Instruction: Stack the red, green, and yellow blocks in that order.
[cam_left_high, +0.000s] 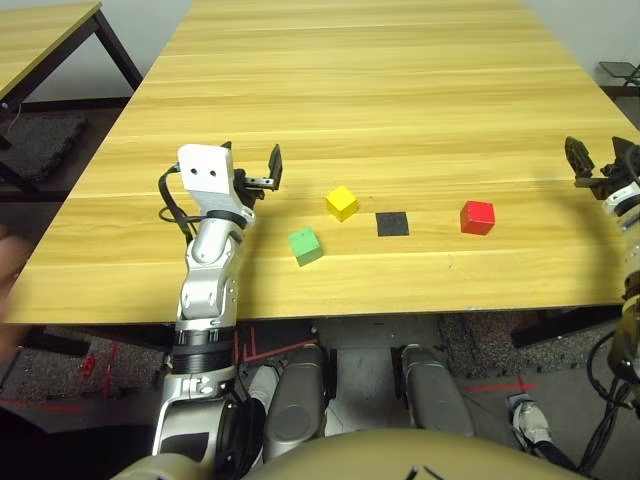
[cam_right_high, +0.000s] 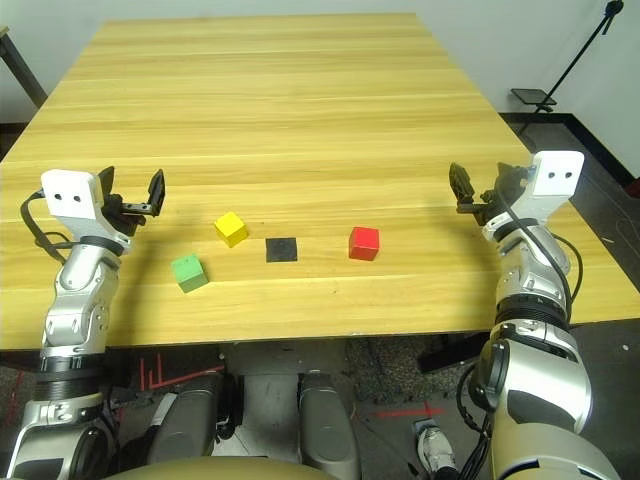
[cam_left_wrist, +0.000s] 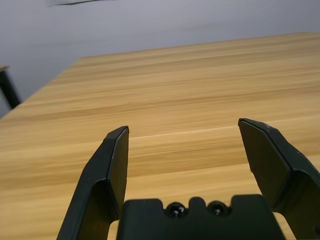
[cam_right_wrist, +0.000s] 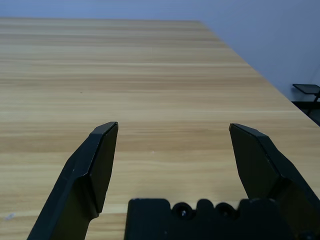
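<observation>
Nearest the bench's (cam_right_high: 300, 120) front edge, the green block (cam_right_high: 188, 272) is seen, then red block and yellow block, all apart. No stacking is done; both left gripper (cam_right_high: 133, 200) and right gripper (cam_right_high: 478, 190) jaws are held wide, empty.

Left gripper (cam_right_high: 132, 195) raised at nine o'clock, fingers spread wide and empty, right gripper (cam_right_high: 478, 193) raised at three o'clock, likewise spread, both silver forearms angled inward

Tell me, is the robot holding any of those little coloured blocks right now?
No: the red block, green block and yellow block lie apart on the table, both grippers open.
</observation>
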